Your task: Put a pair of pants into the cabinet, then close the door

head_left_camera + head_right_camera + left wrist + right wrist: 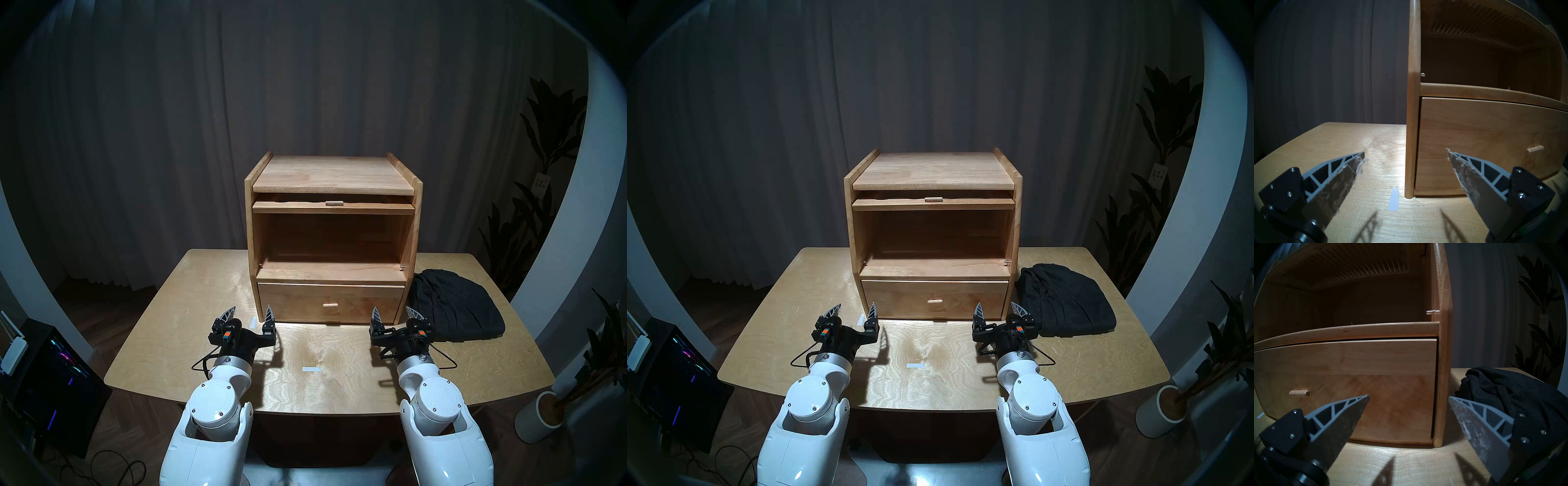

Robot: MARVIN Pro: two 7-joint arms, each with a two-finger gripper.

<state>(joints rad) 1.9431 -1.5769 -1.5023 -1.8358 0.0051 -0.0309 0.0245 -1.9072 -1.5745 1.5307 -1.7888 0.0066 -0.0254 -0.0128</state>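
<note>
Plywood table: folded charcoal pants soft, limp; pinch bunched waistband side. Left gripper, right gripper jaws apart, empty.

Wood table w/ cabinet, pants, tape strips.

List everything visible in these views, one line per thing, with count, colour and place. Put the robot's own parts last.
light-wood tabletop cabinet: one, pale wood, centre back of table, upper compartment open and empty.
wooden door panel with small knob: one, pale wood, slid in flat under the cabinet top.
plain drawer front with peg knob: one, pale wood, cabinet bottom, shut.
folded black-charcoal fabric pants: one, table, right of cabinet.
light plywood table: one, under everything.
white tape marks: two, on table.
dark potted plants: right edge.
left end effector: open, empty.
right end effector: open, empty.
</note>
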